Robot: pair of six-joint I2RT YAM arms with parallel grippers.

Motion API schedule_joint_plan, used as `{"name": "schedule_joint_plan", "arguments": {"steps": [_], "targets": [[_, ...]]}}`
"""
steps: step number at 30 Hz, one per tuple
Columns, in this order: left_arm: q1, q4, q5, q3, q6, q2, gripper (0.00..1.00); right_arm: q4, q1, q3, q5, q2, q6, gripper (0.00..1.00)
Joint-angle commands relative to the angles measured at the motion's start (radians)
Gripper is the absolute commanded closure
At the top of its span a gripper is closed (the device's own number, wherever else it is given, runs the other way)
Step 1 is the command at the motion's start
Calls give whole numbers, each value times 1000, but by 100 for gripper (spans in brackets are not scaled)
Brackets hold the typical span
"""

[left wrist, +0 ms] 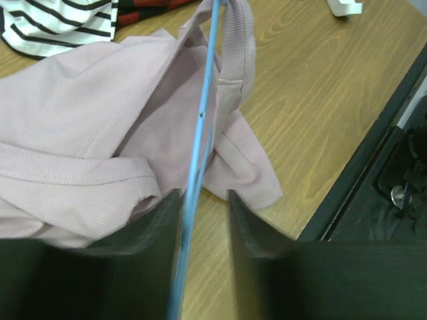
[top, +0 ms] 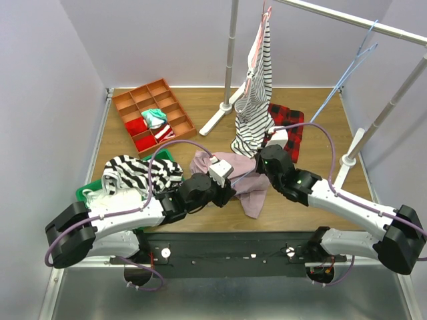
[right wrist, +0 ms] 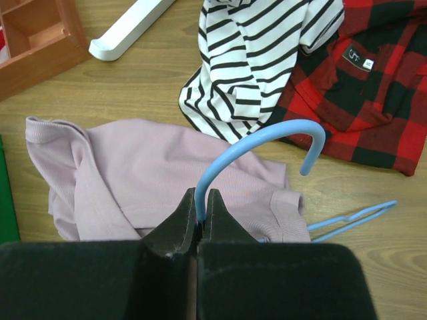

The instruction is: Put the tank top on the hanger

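Note:
The dusty-pink tank top (top: 250, 193) lies crumpled on the wooden table between my two grippers; it also shows in the left wrist view (left wrist: 87, 113) and the right wrist view (right wrist: 147, 173). My right gripper (top: 265, 163) (right wrist: 202, 200) is shut on the neck of the light-blue hanger (right wrist: 267, 135), just below its hook, above the tank top. The hanger's wire (left wrist: 203, 113) runs across the fabric, through a strap loop, and between the open jaws of my left gripper (top: 227, 192) (left wrist: 203, 207), against the left finger (left wrist: 160, 233).
A striped shirt (top: 257, 87) hangs on a pinkish hanger from the rack, over a red-and-black plaid garment (top: 288, 127). More blue hangers (top: 353, 63) hang at the right. Rack feet (top: 220, 117) (top: 347, 160), an orange divided tray (top: 120, 100) and a green bin (top: 90, 190) of clothes stand around.

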Motion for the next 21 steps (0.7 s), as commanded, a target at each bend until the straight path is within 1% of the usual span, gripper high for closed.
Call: {"name": "schedule_joint_plan", "arguments": {"steps": [1,6,8,9,10,11,13,15,18,19,20,21], "targets": [[-6,-86,-88,43,-65,-20,49,-3,3,-51,83,1,110,99],[-4,-221,-230,81,-168,-90,48,11,3,-80,83,-1,137,99],[-3,-311,-307,108,-235,-109,49,20,3,-99,78,-10,134,99],[2,-342,-327,116,-261,-118,50,22,4,-103,78,-10,134,99],[6,-410,-341,128,-283,-121,51,26,5,-108,69,-14,134,99],[11,-440,-373,153,-330,-123,51,28,3,-122,66,-17,131,99],[28,-501,-381,167,-373,-121,52,28,3,-130,58,-25,133,99],[51,-549,-338,210,-407,-98,53,28,3,-143,48,-36,126,99],[66,-659,-306,308,-374,-8,55,36,5,-162,28,-51,107,99],[68,-716,-298,334,-355,53,55,33,6,-165,23,-59,102,99],[72,-750,-299,387,-345,89,55,31,6,-168,22,-63,97,99],[74,-776,-308,409,-331,121,55,29,6,-169,20,-65,94,99]]}}
